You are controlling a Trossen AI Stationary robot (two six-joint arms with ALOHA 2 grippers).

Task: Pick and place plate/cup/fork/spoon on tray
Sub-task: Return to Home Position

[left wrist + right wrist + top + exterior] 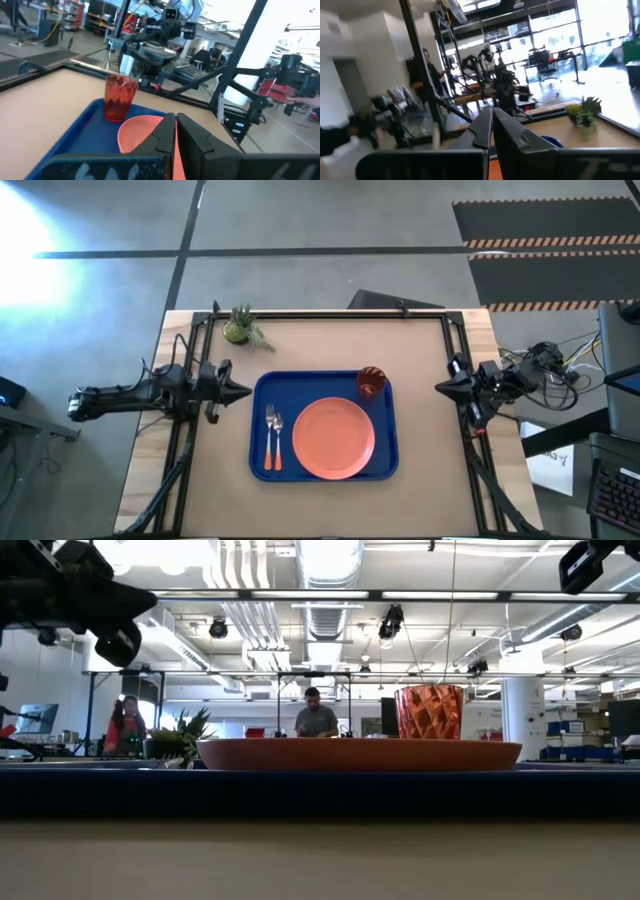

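The blue tray (262, 388) lies in the middle of the table. On it rest the salmon-pink plate (334, 438), the dark red cup (371, 383) at its far right corner, and the fork (269, 438) and spoon (278, 440) side by side at its left. My left gripper (243, 391) is shut and empty at the tray's left edge, raised above the table. My right gripper (441, 387) is shut and empty to the right of the tray. The cup (119, 98) and plate (137, 132) also show in the left wrist view.
A small green potted plant (241, 328) stands at the table's far left. A dark frame (330, 314) runs along the table's far and side edges. People stand in the room beyond the table (317, 716).
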